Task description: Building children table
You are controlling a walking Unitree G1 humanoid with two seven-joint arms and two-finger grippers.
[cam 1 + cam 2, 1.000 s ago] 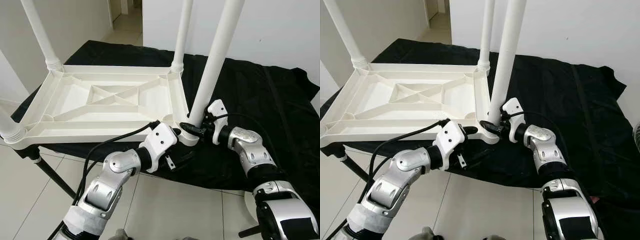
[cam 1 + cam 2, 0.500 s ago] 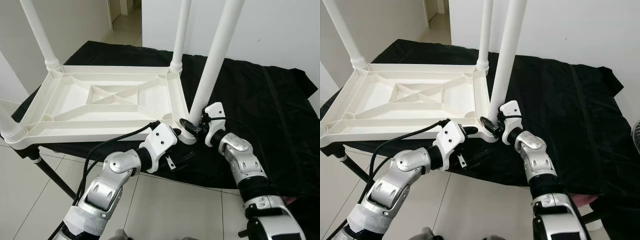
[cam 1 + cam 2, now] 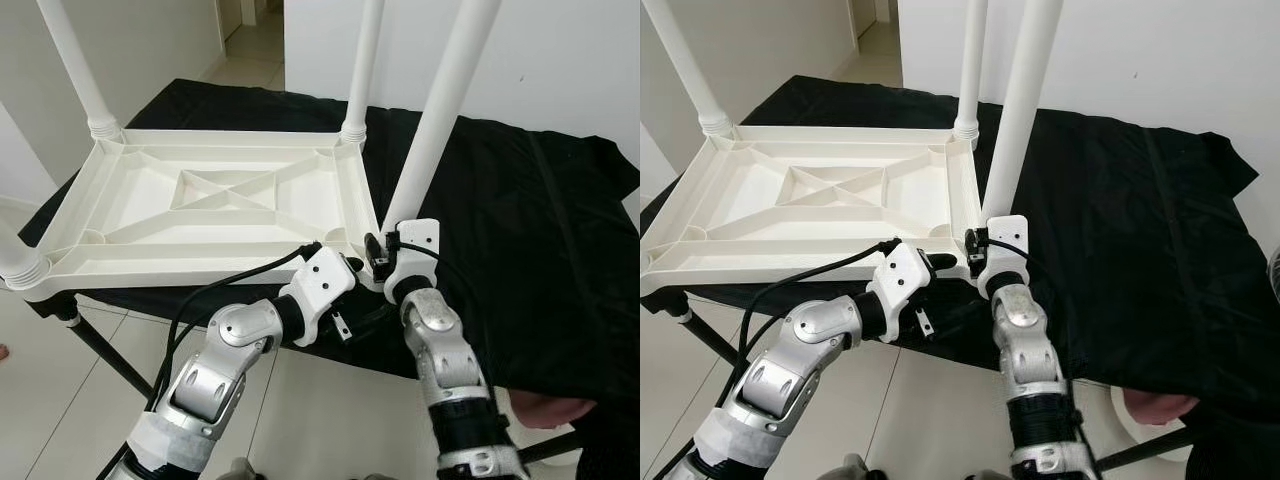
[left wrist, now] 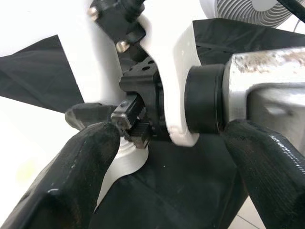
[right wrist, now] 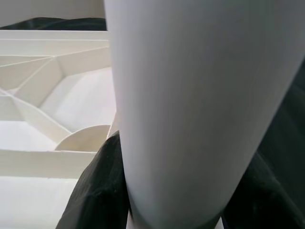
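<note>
The white plastic children's table (image 3: 200, 262) lies upside down on a black cloth. Its far-left leg (image 3: 75, 65), far-right leg (image 3: 362, 60) and near-left leg (image 3: 20, 262) stand up from their corners. My right gripper (image 3: 385, 250) is shut on the base of the near-right leg (image 3: 435, 120), just above the corner socket. In the right wrist view that leg (image 5: 190, 105) sits between both black fingers (image 5: 97, 195). My left gripper (image 3: 358, 290) is at the same corner from the front. Its fingers (image 4: 71, 176) are spread wide, so it is open, with the corner between them.
The black cloth (image 3: 520, 230) covers a stand with a dark leg (image 3: 100, 350) over the tiled floor (image 3: 330, 410). A pinkish shape, perhaps a person's hand (image 3: 550, 410), shows below the cloth's edge at lower right. A fan (image 4: 257, 9) shows in the left wrist view.
My right forearm has swung from the right side round to the front of the near-right leg, still holding its base. The left arm and the table have stayed put.
</note>
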